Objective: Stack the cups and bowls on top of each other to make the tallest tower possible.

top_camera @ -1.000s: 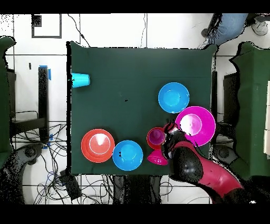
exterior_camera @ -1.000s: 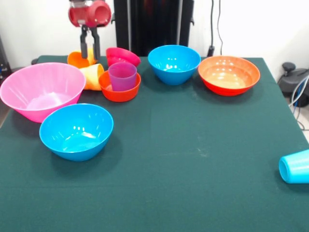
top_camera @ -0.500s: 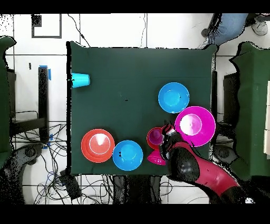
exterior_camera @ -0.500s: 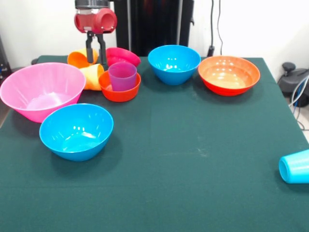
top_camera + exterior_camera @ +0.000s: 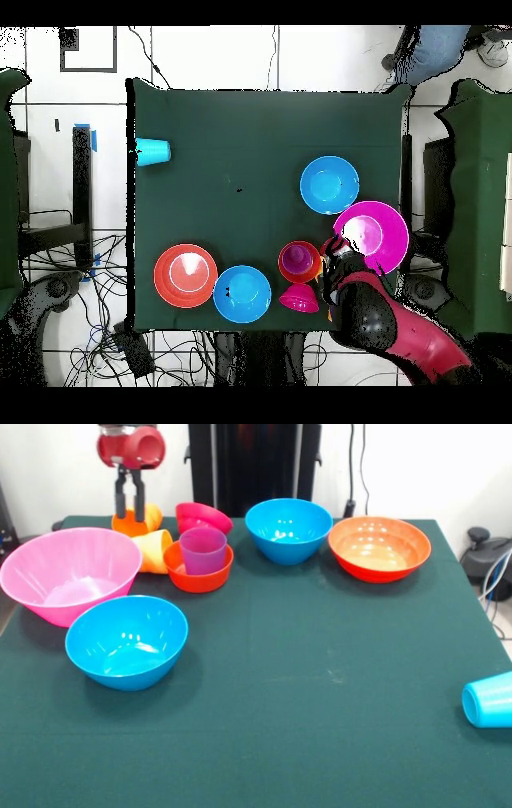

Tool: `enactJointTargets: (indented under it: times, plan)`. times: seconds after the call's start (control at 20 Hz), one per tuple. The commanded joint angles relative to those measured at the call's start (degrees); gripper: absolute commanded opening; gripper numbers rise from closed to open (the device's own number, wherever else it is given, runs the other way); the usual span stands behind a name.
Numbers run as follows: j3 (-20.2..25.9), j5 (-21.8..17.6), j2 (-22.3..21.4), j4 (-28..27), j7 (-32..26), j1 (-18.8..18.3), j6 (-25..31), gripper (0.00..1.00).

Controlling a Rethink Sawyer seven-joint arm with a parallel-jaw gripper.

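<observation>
Since half a second ago the gripper (image 5: 129, 506) has swung left, away from the magenta bowl (image 5: 203, 517), and now hangs over the orange cup (image 5: 132, 523) at the far left corner of the green table (image 5: 320, 688) — its two dark fingers (image 5: 120, 504) a narrow gap apart, their tips just at the cup's top edge, clamped on nothing that shows. Going left to right in the front view: the large pink bowl (image 5: 70, 573) sits at the left edge, a blue bowl (image 5: 126, 641) just in front of it, the yellow-orange cup (image 5: 152, 550) on its side beside the pink rim. The purple cup (image 5: 202, 550) stands upright inside the small orange bowl (image 5: 198, 571). Then a second blue bowl (image 5: 288, 529), the wide orange-red bowl (image 5: 379, 548), and — well apart, at the near right edge — the light blue cup (image 5: 488, 700) on its side.
</observation>
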Motion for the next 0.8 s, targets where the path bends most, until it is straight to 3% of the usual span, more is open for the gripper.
enactJointTargets:
  times: [0.05,0.8]
  plan:
    - [3.41,-3.46,-0.97,-3.15,-1.36,0.12,8.28,1.00]
    - [4.32,-3.41,-2.89,-2.51,-1.06,-0.72,9.60,1.00]
